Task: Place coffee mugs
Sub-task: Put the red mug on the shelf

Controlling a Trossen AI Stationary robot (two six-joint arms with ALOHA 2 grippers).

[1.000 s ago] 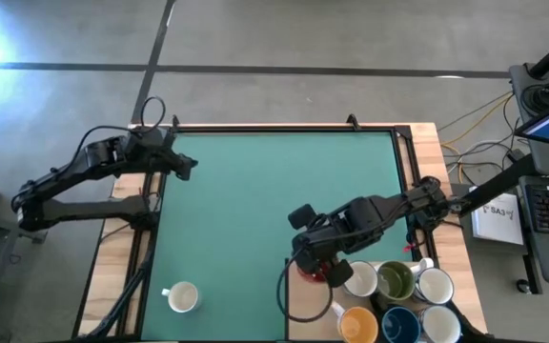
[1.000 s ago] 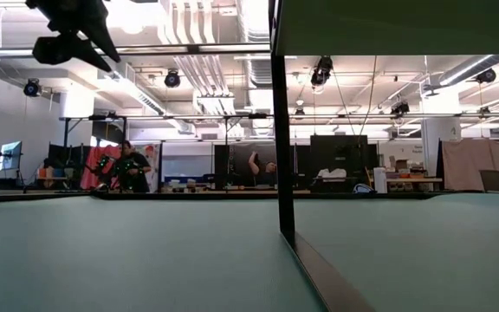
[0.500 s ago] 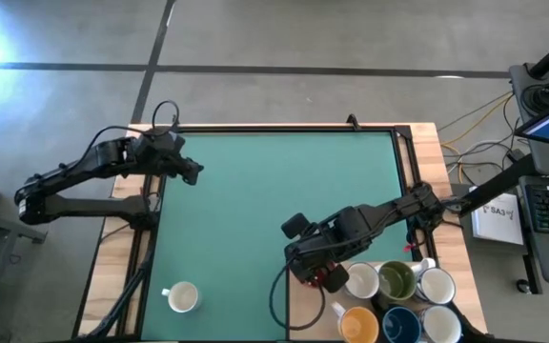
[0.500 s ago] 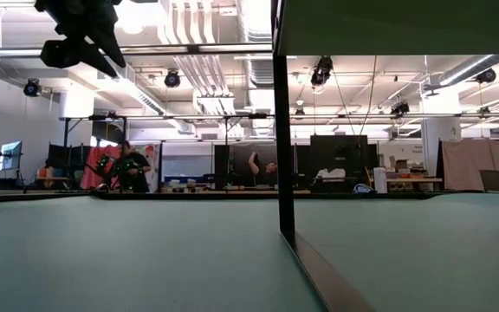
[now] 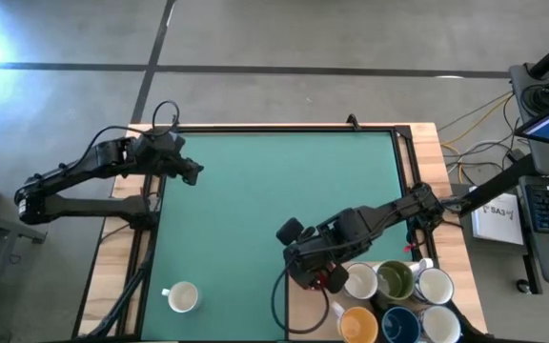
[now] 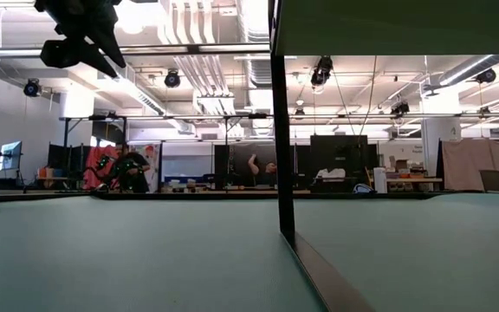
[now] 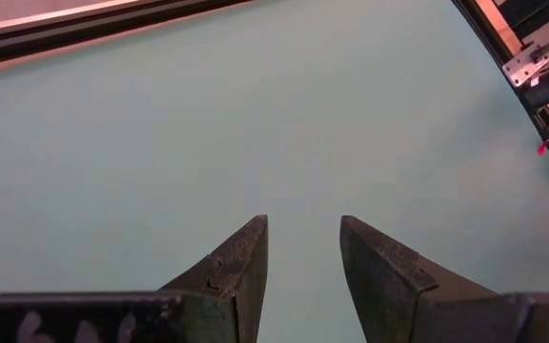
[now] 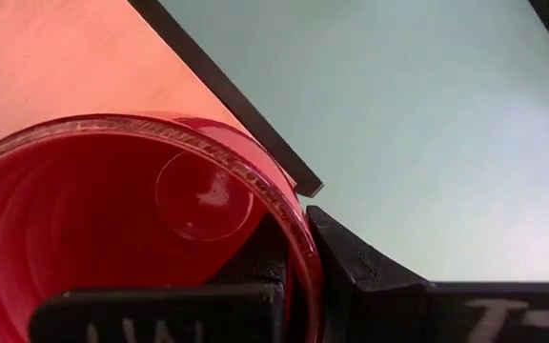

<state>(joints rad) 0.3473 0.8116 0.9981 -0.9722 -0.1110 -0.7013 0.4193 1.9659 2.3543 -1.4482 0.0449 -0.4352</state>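
My right gripper is shut on the red mug at the near right, where the wooden board meets the green mat. Beside it stand a white mug, a white mug with an olive-green inside, another white mug, an orange mug, a dark blue mug and one more white mug, all upright on the board. A single white mug stands on the mat near its near left corner. My left gripper hangs open above the mat's far left part, touching nothing. My right gripper pinches the red mug's wall at its rim, with one finger inside the mug and one outside. The mug's open mouth faces the wrist camera. Whether its base rests on the board, I cannot tell.
The green mat is bare between the arms. A black frame edge separates the mat from the wooden board. Cables and a keyboard lie off the table's right side. People show far behind in the low view.
My right gripper has moved a little toward the table's left and near edge, lowering the red mug beside the mug cluster. My left gripper has shifted slightly toward the right and then kept still.
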